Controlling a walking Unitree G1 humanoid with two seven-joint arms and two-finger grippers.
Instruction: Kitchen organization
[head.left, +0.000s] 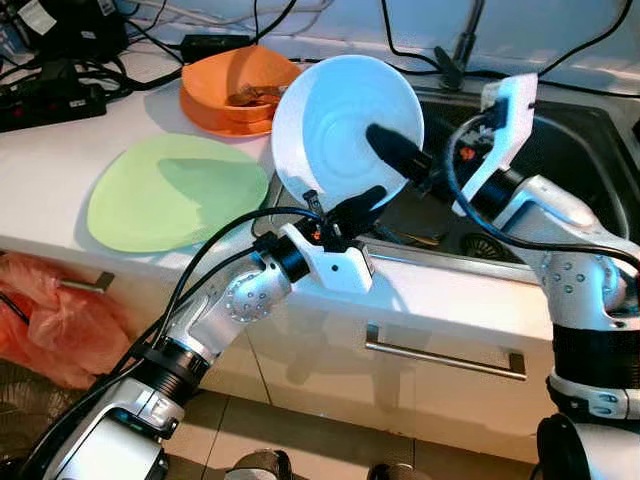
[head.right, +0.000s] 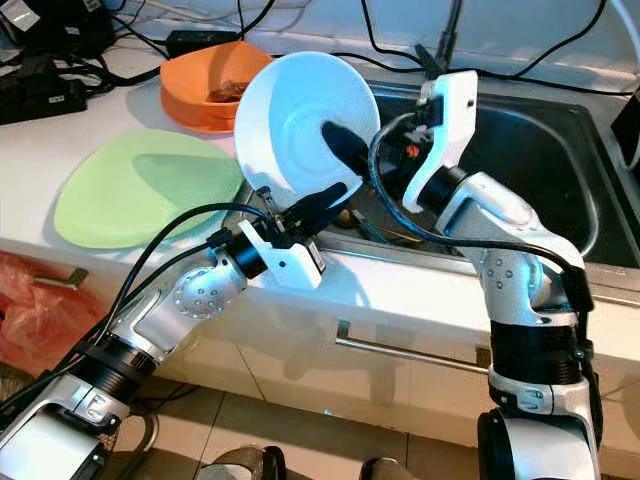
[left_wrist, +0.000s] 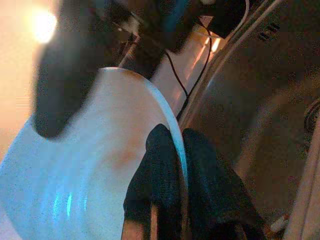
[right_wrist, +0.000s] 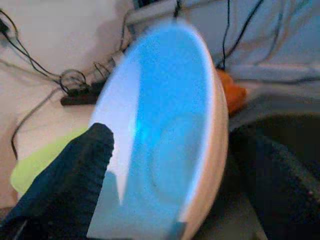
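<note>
sink: white bowl held tilted over its left edge | left gripper: jaws pinched on bowl's lower rim | right gripper: jaws spread, one finger inside bowl, one behind | writing: none legible

white bowl blurred, orange bowl contents indistinct, sink cut off
</note>
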